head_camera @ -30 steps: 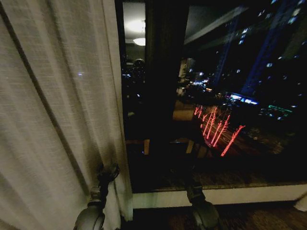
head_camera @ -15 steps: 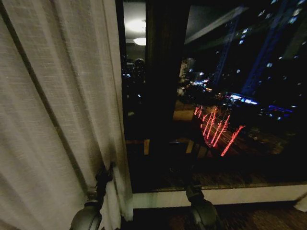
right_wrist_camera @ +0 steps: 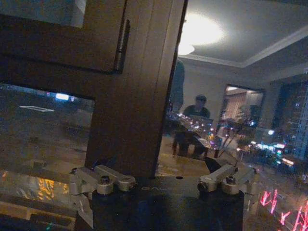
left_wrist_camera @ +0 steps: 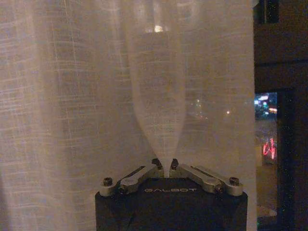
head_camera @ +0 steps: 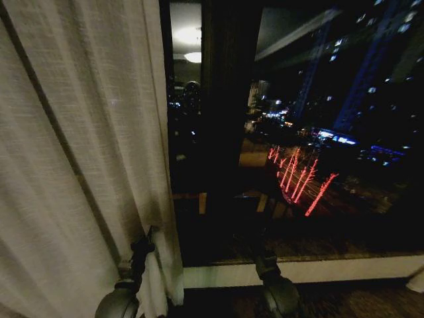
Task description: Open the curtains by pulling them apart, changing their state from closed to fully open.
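Left gripper (left_wrist_camera: 163, 164) is pinched tight on a fold of the sheer off-white pleated curtain (head_camera: 79, 165), bunched at the left w/ the dark window glass (head_camera: 298, 132) bare, right gripper (right_wrist_camera: 166, 180) wide open & empty near the sill, so imo about to pull, next it needs dragging further left

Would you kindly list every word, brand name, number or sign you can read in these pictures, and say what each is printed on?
"GALBOT" – printed in pale letters on the black housing of the left gripper, just below its jaws, which are pinched on a fold of the sheer curtain.
The matching spot on the right gripper housing is too dark to read.
The red and blue city lights beyond the window glass form no readable text.
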Robot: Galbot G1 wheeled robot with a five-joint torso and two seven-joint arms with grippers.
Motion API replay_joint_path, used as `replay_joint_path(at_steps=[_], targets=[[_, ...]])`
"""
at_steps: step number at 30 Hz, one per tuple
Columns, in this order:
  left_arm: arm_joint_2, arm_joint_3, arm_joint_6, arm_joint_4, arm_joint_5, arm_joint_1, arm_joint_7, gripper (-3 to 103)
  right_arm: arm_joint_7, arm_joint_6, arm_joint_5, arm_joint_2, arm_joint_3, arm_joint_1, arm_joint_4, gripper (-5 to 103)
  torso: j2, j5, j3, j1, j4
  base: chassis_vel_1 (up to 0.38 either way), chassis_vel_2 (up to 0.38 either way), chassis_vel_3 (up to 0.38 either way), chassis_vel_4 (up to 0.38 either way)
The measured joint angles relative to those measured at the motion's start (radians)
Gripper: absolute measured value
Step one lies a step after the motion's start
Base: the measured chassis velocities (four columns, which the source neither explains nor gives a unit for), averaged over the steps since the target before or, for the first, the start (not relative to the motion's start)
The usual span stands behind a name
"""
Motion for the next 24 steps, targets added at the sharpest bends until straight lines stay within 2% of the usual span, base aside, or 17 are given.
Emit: replay_joint_path(at_steps=[11,24], targets=[[0.007,-0.027,-0.007,-0.036,-0.006,0.037,0.002,0,0.000,0.000,-0.013,0.007,-0.013,-0.005,0.016,100,0.000,0.0002,0.000,0.000,0.0000,0.073,0.079,-0.074,-0.065],[-0.003,-0.034,-0.010,-0.085,0.002,0.069,-0.002,0,0.000,0.000,-0.011,-0.001,-0.011,-0.007,0.038,100,0.000,0.0001,0.000,0.000,-0.0001,0.273,0.284,-0.274,-0.278]])
